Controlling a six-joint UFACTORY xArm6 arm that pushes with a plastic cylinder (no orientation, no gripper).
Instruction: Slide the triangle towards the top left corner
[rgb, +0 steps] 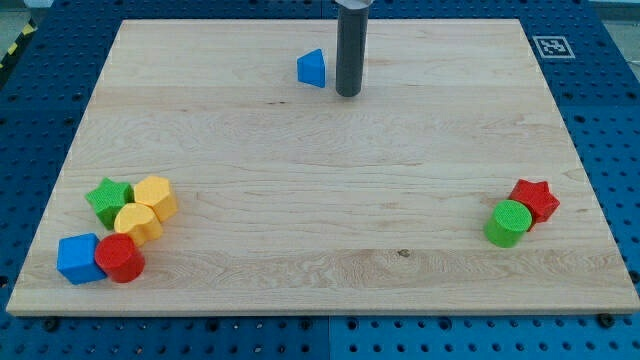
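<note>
The wooden board (320, 200) fills most of the frame. Nearest the frame's bottom, at lower left, sits a cluster of five blocks. A blue cube (78, 259) and a red cylinder (121, 259) touch side by side at the cluster's lower edge. Just above them lies a yellow heart (137, 223), touching the red cylinder. A green star (108, 199) and a yellow hexagon (156, 196) sit at the top of the cluster, both against the yellow heart.

At lower right, well apart from that cluster, a green cylinder (508, 223) touches a red star (535, 199), which sits up and to its right.

Farthest back, near the top centre of the frame, lies the blue triangle (312, 68). My tip (347, 94) rests on the board just to the triangle's right and slightly lower, with a narrow gap between them. The rod carries no jaws, so no jaw state applies.
</note>
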